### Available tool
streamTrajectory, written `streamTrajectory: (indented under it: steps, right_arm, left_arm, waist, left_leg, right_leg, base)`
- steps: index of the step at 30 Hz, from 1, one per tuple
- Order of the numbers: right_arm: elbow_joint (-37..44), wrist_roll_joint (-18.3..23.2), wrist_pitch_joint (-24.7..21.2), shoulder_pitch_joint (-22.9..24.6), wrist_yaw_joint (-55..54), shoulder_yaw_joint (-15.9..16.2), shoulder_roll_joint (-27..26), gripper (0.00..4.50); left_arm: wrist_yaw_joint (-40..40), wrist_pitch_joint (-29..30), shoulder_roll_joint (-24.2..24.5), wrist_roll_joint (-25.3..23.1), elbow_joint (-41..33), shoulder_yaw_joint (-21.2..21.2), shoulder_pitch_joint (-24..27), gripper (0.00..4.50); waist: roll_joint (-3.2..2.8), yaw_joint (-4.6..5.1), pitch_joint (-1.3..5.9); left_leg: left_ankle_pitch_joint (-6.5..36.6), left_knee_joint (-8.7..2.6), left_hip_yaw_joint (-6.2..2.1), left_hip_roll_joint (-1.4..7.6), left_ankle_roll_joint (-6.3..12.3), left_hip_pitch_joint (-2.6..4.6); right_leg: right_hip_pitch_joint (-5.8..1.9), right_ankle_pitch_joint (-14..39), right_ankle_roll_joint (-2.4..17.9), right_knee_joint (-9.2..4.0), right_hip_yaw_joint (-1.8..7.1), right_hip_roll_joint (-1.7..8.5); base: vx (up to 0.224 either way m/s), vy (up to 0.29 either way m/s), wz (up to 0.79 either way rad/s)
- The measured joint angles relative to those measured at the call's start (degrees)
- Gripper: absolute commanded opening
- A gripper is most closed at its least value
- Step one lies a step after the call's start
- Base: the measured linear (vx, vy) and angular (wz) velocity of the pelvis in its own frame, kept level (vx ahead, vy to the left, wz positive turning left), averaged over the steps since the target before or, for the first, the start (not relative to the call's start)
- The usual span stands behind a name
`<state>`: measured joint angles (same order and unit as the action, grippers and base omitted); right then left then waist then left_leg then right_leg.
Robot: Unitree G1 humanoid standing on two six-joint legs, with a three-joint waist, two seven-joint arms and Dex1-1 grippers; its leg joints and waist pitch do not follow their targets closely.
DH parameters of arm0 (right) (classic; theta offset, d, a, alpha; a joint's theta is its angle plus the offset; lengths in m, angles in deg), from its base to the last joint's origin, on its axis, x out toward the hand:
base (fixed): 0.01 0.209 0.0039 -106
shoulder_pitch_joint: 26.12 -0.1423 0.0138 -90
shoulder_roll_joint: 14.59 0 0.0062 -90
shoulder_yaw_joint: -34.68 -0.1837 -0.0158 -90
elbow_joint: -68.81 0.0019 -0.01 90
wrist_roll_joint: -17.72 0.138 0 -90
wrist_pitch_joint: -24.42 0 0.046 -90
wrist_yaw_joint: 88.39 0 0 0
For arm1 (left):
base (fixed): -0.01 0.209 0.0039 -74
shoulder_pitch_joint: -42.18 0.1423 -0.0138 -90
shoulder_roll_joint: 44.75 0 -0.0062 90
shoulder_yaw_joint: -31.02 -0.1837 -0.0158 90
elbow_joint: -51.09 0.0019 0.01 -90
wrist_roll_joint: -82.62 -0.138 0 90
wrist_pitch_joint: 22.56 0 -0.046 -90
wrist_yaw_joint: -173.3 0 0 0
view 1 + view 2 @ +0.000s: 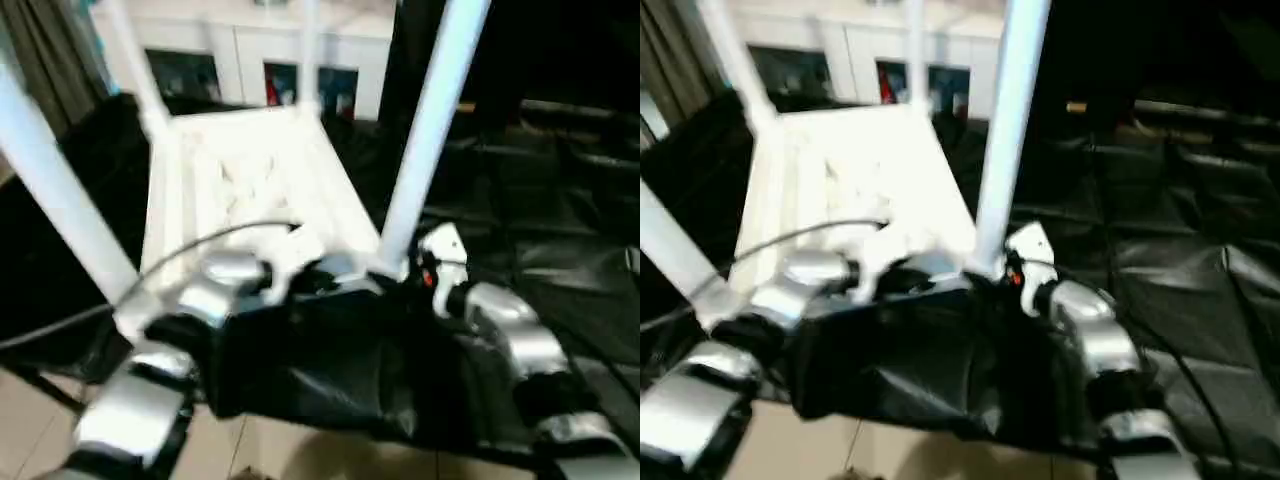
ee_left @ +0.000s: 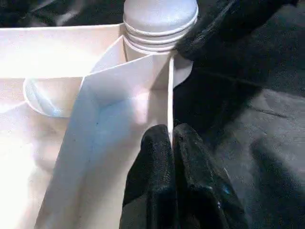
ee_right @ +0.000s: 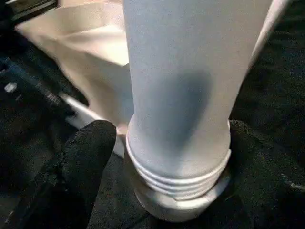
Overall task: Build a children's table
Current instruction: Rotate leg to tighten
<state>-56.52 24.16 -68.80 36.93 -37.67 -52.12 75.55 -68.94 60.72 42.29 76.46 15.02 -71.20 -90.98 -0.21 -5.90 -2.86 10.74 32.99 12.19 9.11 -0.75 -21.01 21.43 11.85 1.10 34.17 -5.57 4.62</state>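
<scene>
Risk: right gripper (image 3: 176, 157) straddles the leg (image 3: 186, 86) base loosely, so it may tip from its socket; left gripper (image 2: 171, 143) pinches the tabletop rim (image 2: 170, 95).

the white children's table (image 1: 250, 190) lies upside down, ribbed underside up, tubular legs (image 1: 430, 130) standing in corner sockets.

Smooth matt white plastic children's table (image 1: 250, 180), glossy crinkled black cloth (image 1: 560, 250), silver metal forearms (image 1: 510, 330)

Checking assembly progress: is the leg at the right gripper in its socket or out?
In. The leg stands upright with its ribbed end seated in the corner socket; how far home, cannot tell.
</scene>
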Motion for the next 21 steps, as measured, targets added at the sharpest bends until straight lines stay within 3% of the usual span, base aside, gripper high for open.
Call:
streamTrajectory:
  steps: [5,15,17,20,21]
  right_arm:
    - [2.8,0.0,-0.4,0.5,7.5,2.3,3.3,3.83]
    - [3.2,0.0,-0.7,0.4,8.7,3.1,2.9,3.83]
    - [3.2,0.1,-0.9,0.3,9.4,3.3,2.6,3.53]
    - [3.2,0.2,-1.2,0.2,9.8,3.5,2.4,3.42]
    - [3.2,0.2,-1.2,0.2,9.8,3.5,2.3,3.18]
  left_arm:
    - [-4.3,-3.4,2.9,0.2,-1.9,-0.7,1.0,0.00]
    - [-6.5,-3.7,3.5,0.3,-3.6,-1.1,2.0,0.00]
    - [-7.5,-3.7,3.5,0.5,-3.7,-1.1,2.1,0.00]
    - [-8.4,-3.7,3.7,0.7,-4.0,-1.2,2.3,0.00]
    - [-8.5,-3.7,3.7,0.8,-4.1,-1.2,2.3,0.00]
  waist:
    - [0.12,-0.41,-0.07]
    - [0.26,-0.58,-0.11]
    - [0.26,-0.59,-0.11]
    - [0.26,-0.81,-0.11]
    - [0.27,-0.80,-0.11]
  left_leg:
    - [-0.1,0.28,0.02,0.03,0.32,-0.52]
    - [-0.1,0.56,0.04,0.10,0.35,-0.61]
    - [-0.1,0.56,0.04,0.10,0.35,-0.61]
    - [-0.1,0.61,0.04,0.11,0.36,-0.61]
    - [-0.1,0.64,0.04,0.11,0.36,-0.61]
  right_leg:
    - [0.44,0.0,0.0,0.04,0.02,0.00]
    - [0.48,0.0,0.0,0.20,0.02,0.00]
    - [0.49,0.0,0.0,0.22,0.02,0.00]
    - [0.49,0.0,0.0,0.25,0.02,0.00]
    - [0.49,0.0,0.0,0.26,0.02,0.01]
  base:
    - [0.000,0.000,0.00]
    - [0.000,0.000,0.00]
    - [0.000,0.000,0.00]
    - [0.000,0.000,0.00]
    - [0.000,0.000,0.00]
